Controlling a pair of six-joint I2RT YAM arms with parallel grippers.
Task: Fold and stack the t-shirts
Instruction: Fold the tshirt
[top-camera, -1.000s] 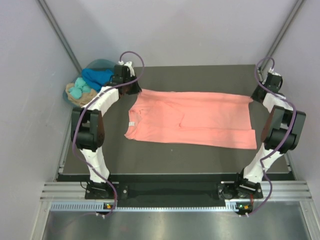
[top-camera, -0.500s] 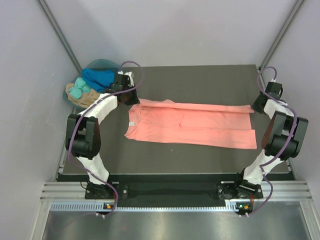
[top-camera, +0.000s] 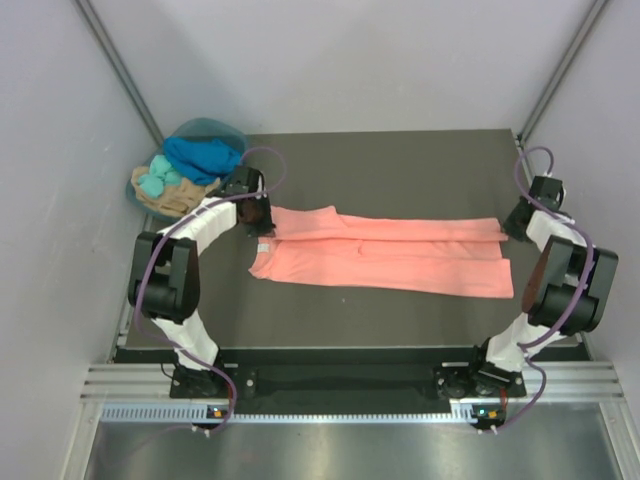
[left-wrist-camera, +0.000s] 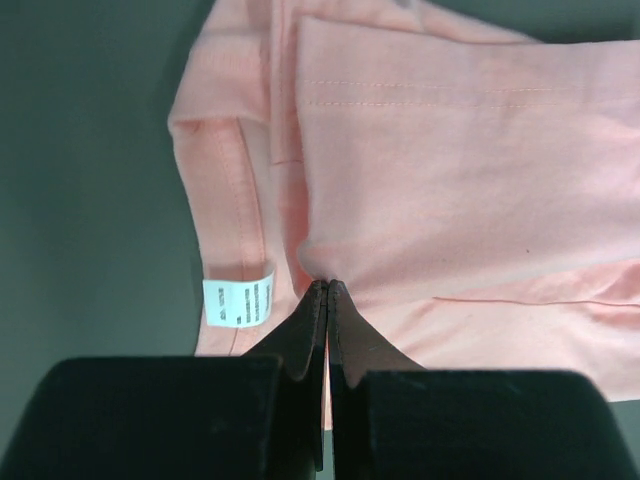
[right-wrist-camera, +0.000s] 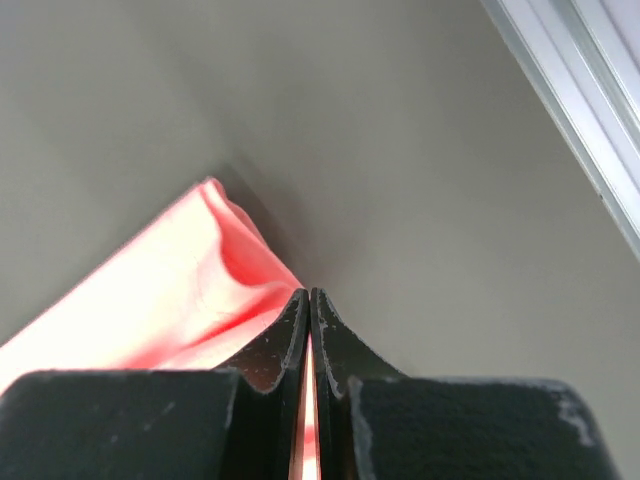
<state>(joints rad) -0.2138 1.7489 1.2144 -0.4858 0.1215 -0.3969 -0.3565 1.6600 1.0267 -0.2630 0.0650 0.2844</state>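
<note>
A salmon-pink t-shirt (top-camera: 400, 262) lies lengthwise across the dark table, its far edge lifted and drawn over the rest as a long flap. My left gripper (top-camera: 262, 220) is shut on that edge near the collar, beside the white label (left-wrist-camera: 238, 301); in its wrist view the tips (left-wrist-camera: 328, 286) pinch the pink cloth (left-wrist-camera: 450, 150). My right gripper (top-camera: 511, 227) is shut on the hem end, where pink fabric (right-wrist-camera: 180, 290) shows between and beside the closed tips (right-wrist-camera: 306, 292). Royal blue (top-camera: 203, 155), turquoise (top-camera: 157, 181) and tan (top-camera: 165, 203) t-shirts lie bunched at the back left.
The round teal basket (top-camera: 205, 124) sits at the table's back left corner with the bunched shirts inside it. Grey walls stand close on both sides. A pale rail (right-wrist-camera: 590, 110) runs along the table's right edge near my right gripper.
Both grippers have moved toward the near side, carrying the pink shirt's far edge over its body. The visible shirt has become a narrower strip.
</note>
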